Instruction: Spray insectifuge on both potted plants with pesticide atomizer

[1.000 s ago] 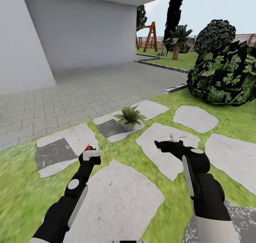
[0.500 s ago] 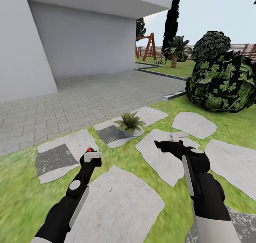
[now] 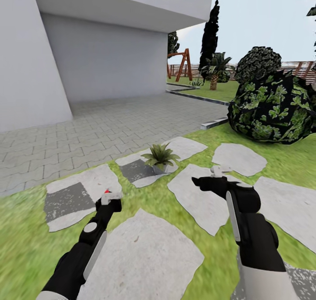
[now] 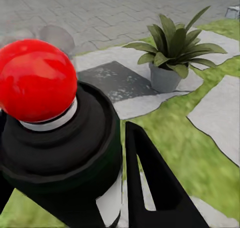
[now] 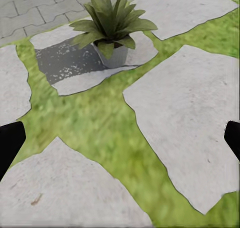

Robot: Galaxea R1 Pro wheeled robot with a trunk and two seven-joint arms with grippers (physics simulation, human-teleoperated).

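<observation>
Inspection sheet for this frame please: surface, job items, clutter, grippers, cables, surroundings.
Surface: lawn with flat stepping stones; grey paving beyond.
Job's things: pesticide atomizer, red tip up, in the left gripper. One potted plant in a grey pot on a stone ahead; leaves plain green, no whitish specks seen.
Clutter: nothing seen.
Grippers: left shut on the atomizer. Right gripper open, empty, its fingers at the edges of the right wrist view.
Cables: nothing seen.
Surroundings: white building wall, big leafy bush, palm, wooden swing frame, fence behind.
</observation>
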